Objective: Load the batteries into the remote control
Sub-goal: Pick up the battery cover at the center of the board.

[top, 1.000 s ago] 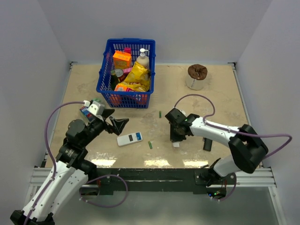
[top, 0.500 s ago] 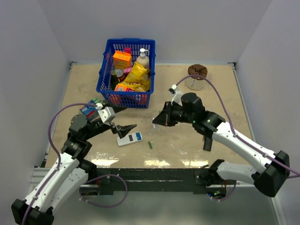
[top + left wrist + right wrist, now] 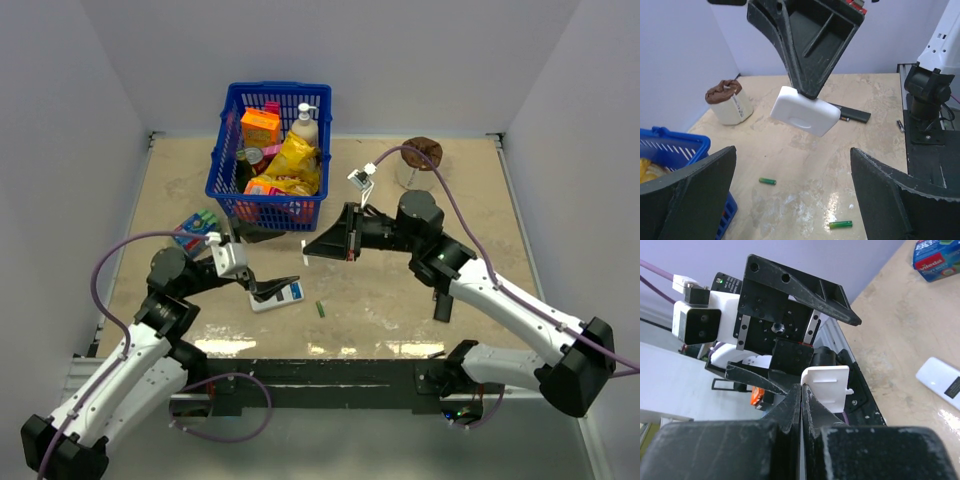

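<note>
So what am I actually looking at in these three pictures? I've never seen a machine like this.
You see a left arm and a right arm, robots bolted to the edge of a table. Each ends in a two-finger gripper. One picture looks down from above. The other two come from small cameras on the wrists. The right gripper is pinched shut on a small white cover. The left gripper is open, well above the white remote. Also on the table are green batteries, a black remote, a blue basket of groceries and a white cup.
</note>
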`<state>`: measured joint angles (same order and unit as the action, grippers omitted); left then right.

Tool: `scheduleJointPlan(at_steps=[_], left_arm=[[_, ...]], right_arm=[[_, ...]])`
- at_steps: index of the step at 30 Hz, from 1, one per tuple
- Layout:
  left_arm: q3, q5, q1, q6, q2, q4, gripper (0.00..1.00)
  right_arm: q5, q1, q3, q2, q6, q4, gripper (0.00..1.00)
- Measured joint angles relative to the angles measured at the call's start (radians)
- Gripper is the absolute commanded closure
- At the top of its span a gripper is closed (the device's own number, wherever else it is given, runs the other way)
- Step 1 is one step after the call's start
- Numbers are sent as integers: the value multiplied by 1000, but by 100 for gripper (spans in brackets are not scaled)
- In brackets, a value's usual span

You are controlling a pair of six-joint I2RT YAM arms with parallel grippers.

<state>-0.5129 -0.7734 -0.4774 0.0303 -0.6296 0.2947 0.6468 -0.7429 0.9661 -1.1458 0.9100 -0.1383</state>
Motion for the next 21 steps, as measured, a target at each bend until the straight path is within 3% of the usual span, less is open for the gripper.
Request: scheduleJointPlan(at_steps=[21], left_arm=[[4,-83,-48,-137,-92,292,0]], right_arm=[[54,-18,-42,-12,119,-181,100]])
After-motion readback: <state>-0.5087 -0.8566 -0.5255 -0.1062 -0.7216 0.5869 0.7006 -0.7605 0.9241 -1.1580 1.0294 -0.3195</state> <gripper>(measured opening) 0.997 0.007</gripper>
